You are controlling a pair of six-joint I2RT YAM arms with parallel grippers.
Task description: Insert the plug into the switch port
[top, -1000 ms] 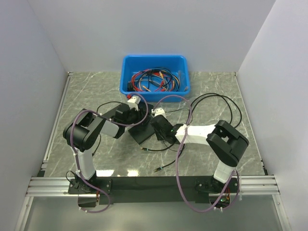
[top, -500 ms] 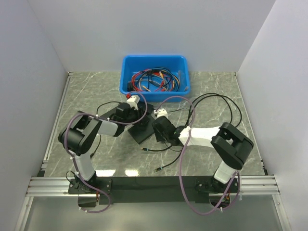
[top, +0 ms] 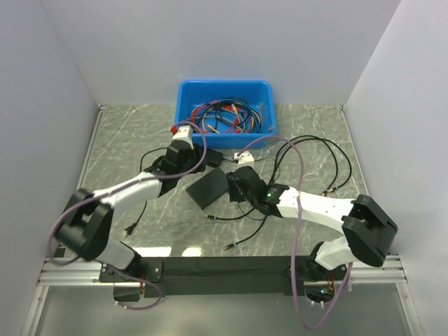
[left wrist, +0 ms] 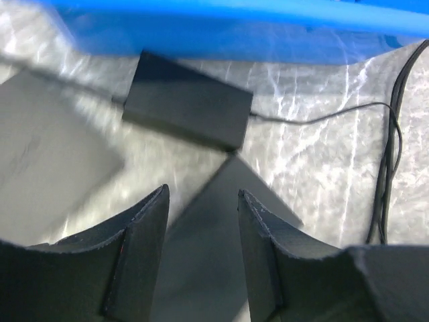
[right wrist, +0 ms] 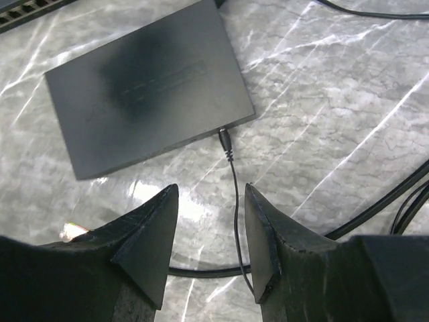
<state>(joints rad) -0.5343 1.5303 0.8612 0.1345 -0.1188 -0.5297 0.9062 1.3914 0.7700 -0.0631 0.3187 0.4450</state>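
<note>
The switch [right wrist: 144,87] is a flat black box lying on the marble table [top: 208,189]. The plug [right wrist: 225,139] sits against the switch's near edge with its tip in a port, and its thin black cable runs back between my right fingers. My right gripper [right wrist: 209,194] stands open a little behind the plug, touching neither plug nor cable. In the top view it [top: 234,190] is just right of the switch and hides the plug. My left gripper [left wrist: 201,198] is open and empty over a dark flat corner, near the switch's far side [top: 192,161].
A blue bin [top: 224,83] of red, blue and black cables stands at the back. A black brick adapter [left wrist: 188,100] lies in front of it. Thick black cables [top: 315,147] loop at the right. Two loose cable ends [top: 210,218] [top: 227,246] lie in front of the switch.
Both grippers have opened and drawn back from the switch. The right one let go of the plug. The left arm lifted and swung left.
</note>
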